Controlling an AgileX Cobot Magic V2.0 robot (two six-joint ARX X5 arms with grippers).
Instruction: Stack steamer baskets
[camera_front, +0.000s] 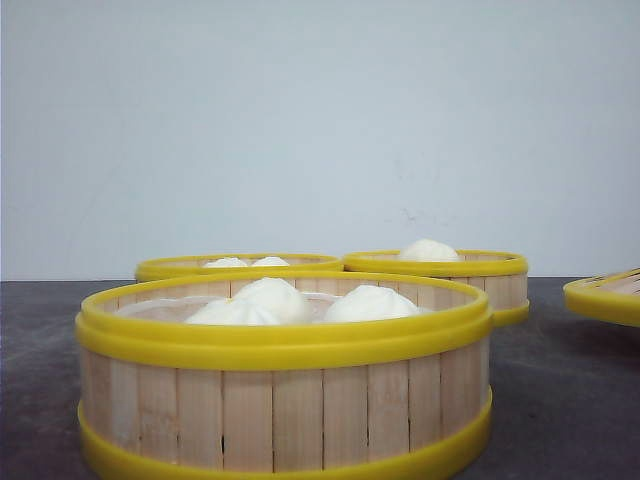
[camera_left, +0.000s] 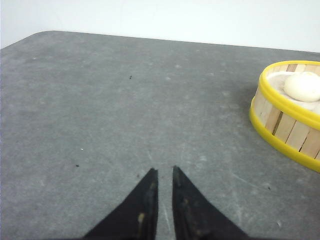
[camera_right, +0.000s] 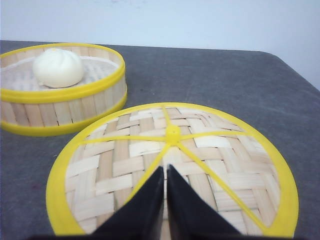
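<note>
**Three baskets apart, nothing stacked yet**

The near basket (camera_front: 285, 375), holding three buns (camera_front: 290, 302), is taken as the landmark. Behind it and slightly to its left a second basket (camera_front: 190, 266) is seen, two buns showing above the rim. Behind it to the right a third basket (camera_front: 470, 270) stands with one bun (camera_front: 429, 250). Well to the right of the landmark, the lid (camera_front: 605, 295) lies flat on the table (camera_front: 560, 400).

The left gripper (camera_left: 164, 172) is held over bare table, jaws nearly closed with only a slit between, nothing grasped. The right gripper (camera_right: 165, 171) is poised above the lid, jaws likewise almost closed and empty.

Risks are judged as follows: buns could be crushed if a basket is set down off-centre, and a tilted lift by one rim could let buns roll out.
</note>
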